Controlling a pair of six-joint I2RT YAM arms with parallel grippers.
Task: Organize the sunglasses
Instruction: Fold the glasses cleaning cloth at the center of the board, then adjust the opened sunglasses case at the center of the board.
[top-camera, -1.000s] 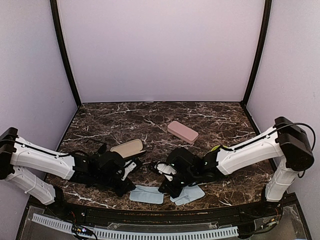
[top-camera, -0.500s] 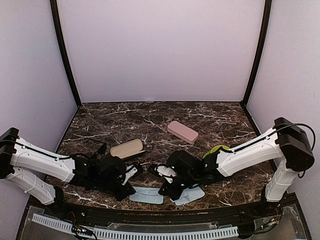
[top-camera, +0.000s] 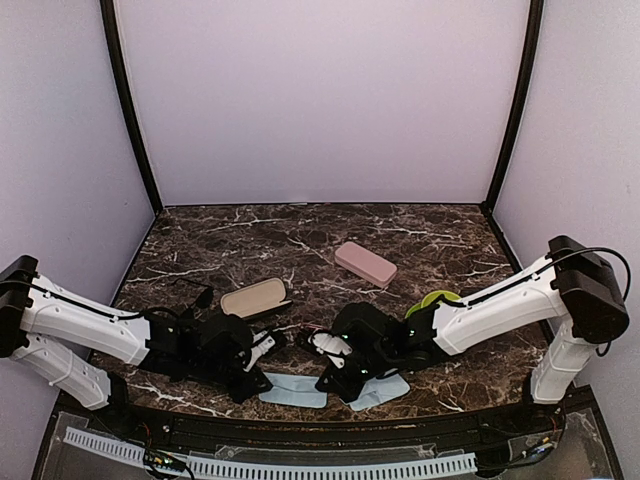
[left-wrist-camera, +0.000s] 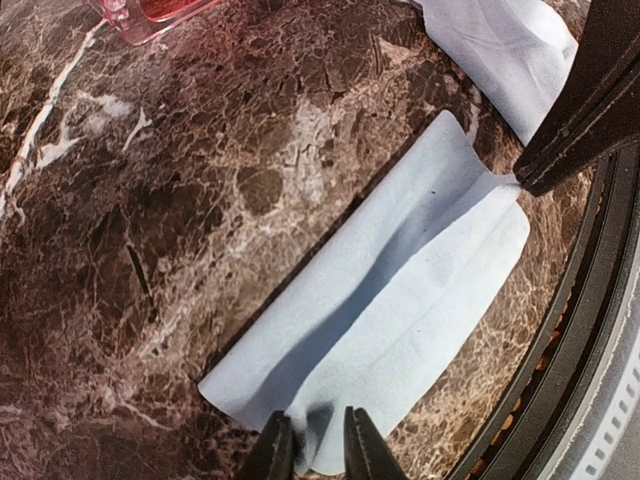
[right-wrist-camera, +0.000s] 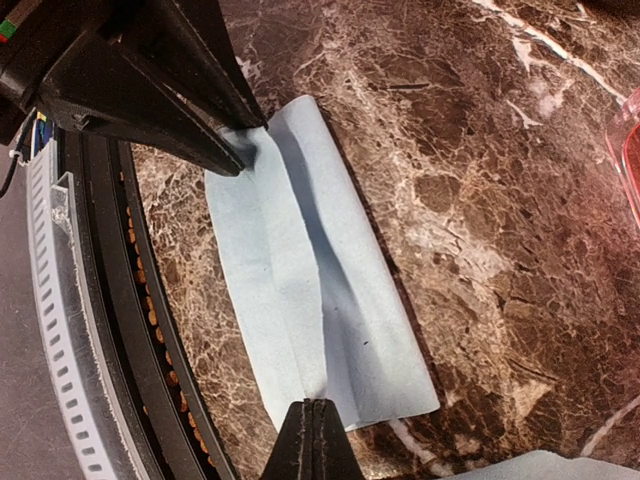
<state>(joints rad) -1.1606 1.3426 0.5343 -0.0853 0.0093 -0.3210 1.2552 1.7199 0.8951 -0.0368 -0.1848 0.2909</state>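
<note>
Your left pincer (left-wrist-camera: 313, 425) parted, right pincer (right-wrist-camera: 313, 415) pinching the light blue cloth (left-wrist-camera: 380, 300) — pink sunglasses (left-wrist-camera: 150, 12) beyond it look light, brittle — grab the bridge.

Soft even light from above, pale walls bright, dark marble table (top-camera: 400, 235) dimmer with a faint sheen, wrist views sharp, grey shadow bands across the blue cloth (left-wrist-camera: 420, 270), left wrist view bowing the table's edge at 4 o'clock

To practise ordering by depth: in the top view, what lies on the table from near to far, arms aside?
Nearest, left cloth and right cloth together → open tan case → pink case.
</note>
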